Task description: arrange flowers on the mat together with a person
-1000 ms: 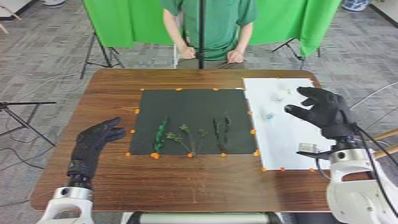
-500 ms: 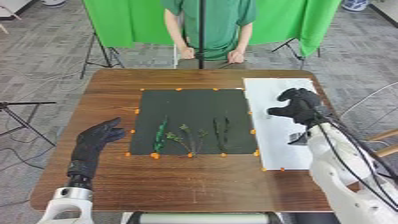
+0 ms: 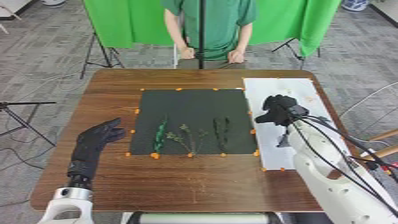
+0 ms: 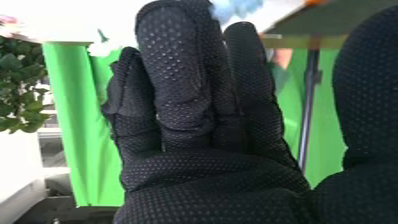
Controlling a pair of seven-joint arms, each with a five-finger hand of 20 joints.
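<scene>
Worktop (image 3: 178, 187): brown wood, visible grain. Mat (image 3: 182, 102): flat dark square, orange tabs round the edge, sits between the two hands. Sheet (image 3: 266, 87): smooth, white, long rectangle, under the right hand (image 3: 282, 111). On the mat: leafy stem (image 3: 160, 136), slim and bright green, nearest the left hand (image 3: 96, 137); sprig (image 3: 189, 141), thin and forked, next over; dark stems (image 3: 221, 135), narrow, nearest the right fingers. Gloves are black fabric. Right wrist view gives the dotted knit, plus blue bloom (image 4: 235, 7), soft and blurred, just by the fingertips; white bloom (image 4: 102, 49) past the fingers on the side away from the thumb; pink bloom (image 4: 7, 21) and leaves (image 4: 19, 82) farther out that same way. Green cloth (image 4: 75, 90) hangs in folds behind the fingers. Head view gives the mat layout instead. Right fingers (image 4: 173, 65): straight, mostly side by side, small gap at the tips, thumb well apart. Nothing gripped; can't tell if they touch the blue bloom. Left fingers: relaxed, slightly bent, holding nothing, beside the mat.
</scene>
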